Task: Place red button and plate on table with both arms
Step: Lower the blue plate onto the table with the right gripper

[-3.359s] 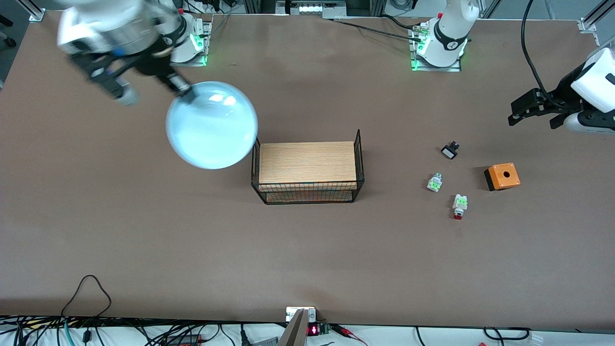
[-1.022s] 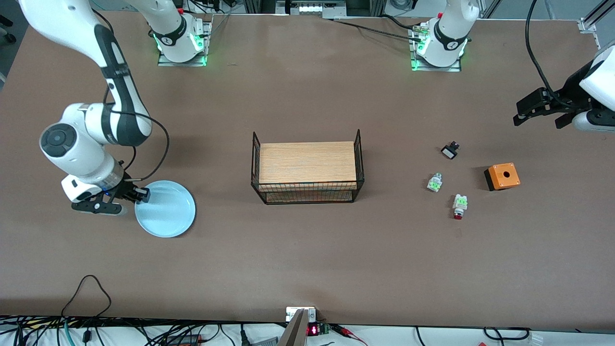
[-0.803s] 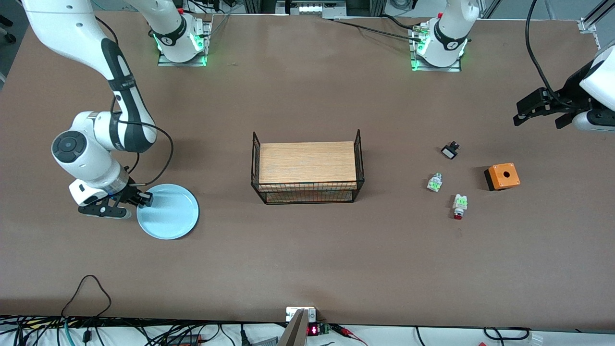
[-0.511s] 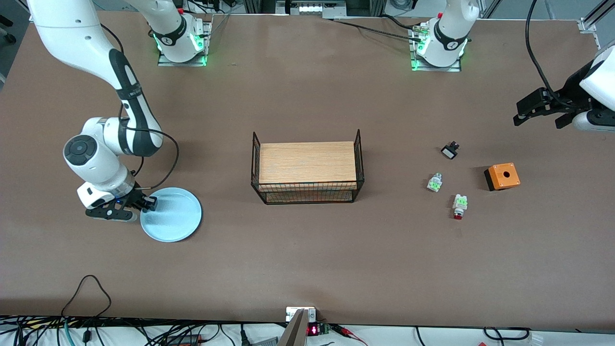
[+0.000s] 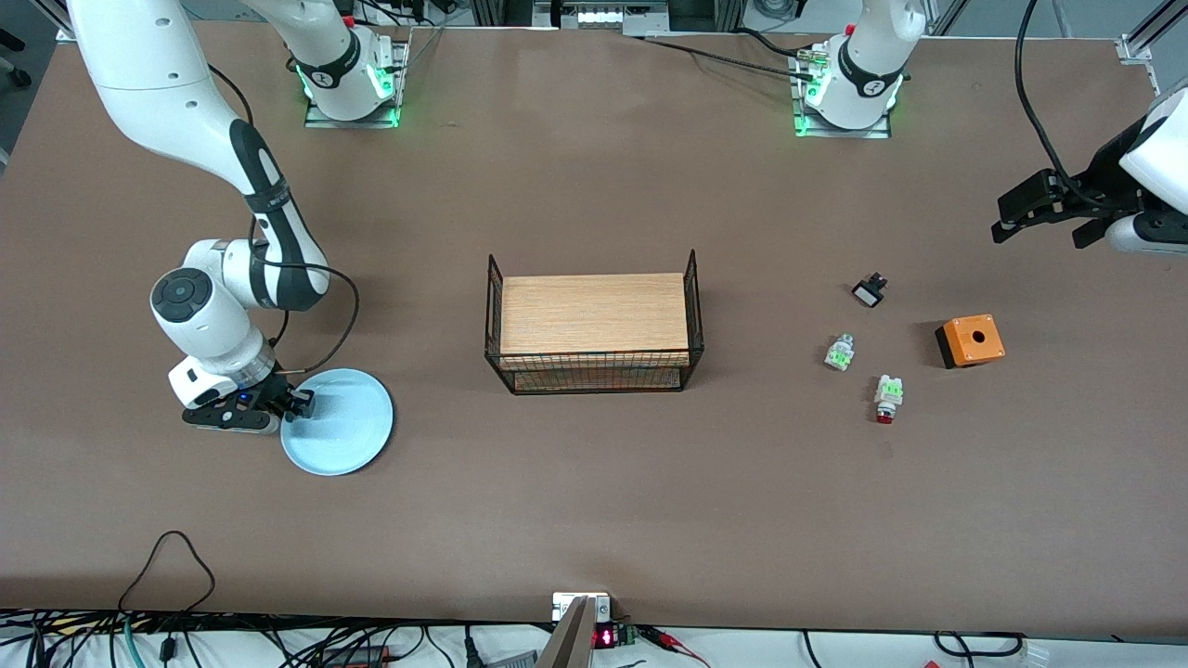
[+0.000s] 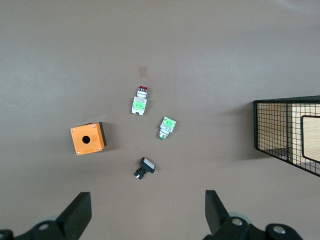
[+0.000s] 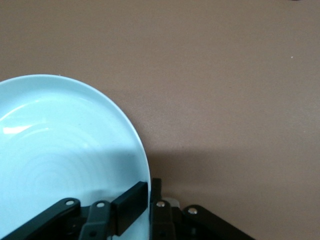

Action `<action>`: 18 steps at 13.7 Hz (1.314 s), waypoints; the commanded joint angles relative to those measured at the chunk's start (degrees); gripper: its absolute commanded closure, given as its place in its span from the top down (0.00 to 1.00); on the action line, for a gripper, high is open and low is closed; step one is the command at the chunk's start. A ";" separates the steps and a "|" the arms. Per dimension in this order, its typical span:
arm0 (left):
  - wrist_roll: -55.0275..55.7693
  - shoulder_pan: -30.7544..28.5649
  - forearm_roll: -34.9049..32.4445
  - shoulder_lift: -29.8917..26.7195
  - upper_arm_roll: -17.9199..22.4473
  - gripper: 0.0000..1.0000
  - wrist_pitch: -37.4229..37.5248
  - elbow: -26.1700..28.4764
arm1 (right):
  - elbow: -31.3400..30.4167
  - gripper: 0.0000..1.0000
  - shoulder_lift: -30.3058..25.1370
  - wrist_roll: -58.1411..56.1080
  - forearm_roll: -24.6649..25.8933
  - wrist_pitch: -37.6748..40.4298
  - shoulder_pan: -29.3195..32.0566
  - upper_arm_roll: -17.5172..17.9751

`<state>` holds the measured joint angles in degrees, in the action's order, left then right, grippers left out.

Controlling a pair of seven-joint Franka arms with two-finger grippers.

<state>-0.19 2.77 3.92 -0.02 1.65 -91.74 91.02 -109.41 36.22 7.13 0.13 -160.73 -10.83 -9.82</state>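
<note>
The pale-blue plate (image 5: 339,422) lies low on the brown table (image 5: 594,501) toward the right arm's end. My right gripper (image 5: 295,405) is shut on the plate's rim; in the right wrist view the fingers (image 7: 131,206) pinch the rim of the plate (image 7: 60,150). The red button (image 5: 886,398) lies on the table toward the left arm's end, nearer the front camera than the orange box (image 5: 970,340). It also shows in the left wrist view (image 6: 139,100). My left gripper (image 5: 1038,215) is open and empty, high over the table's end; it also shows in the left wrist view (image 6: 145,217).
A black wire basket with a light-wood floor (image 5: 594,325) stands mid-table. A green-and-white part (image 5: 839,353) and a small black part (image 5: 869,291) lie near the red button. Cables run along the table's front edge.
My right arm has carried the plate from up beside the basket down to the table and slid it a little toward the basket and the front camera. The left arm hardly moved.
</note>
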 commanded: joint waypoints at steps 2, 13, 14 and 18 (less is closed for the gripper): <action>-0.34 -0.31 1.18 1.07 -0.07 1.00 1.39 -2.07 | 0.60 0.35 0.78 -0.28 -0.74 -1.25 0.19 0.77; -0.34 -0.31 1.26 1.07 -0.07 1.00 1.30 -2.07 | 11.73 1.00 -5.28 -0.63 -0.31 26.11 -2.44 1.20; -0.34 -0.31 1.26 1.07 -0.07 1.00 1.30 -2.07 | 14.11 1.00 -5.63 -0.72 0.13 30.61 -2.88 1.20; -0.34 -0.31 1.26 1.07 -0.07 1.00 1.30 -2.07 | 18.95 1.00 -10.72 -5.88 4.43 43.27 -2.53 1.12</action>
<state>-0.19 2.77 3.92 0.02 1.61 -91.74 91.01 -92.72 27.85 5.11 2.70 -123.47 -13.86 -8.89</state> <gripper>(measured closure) 0.000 0.000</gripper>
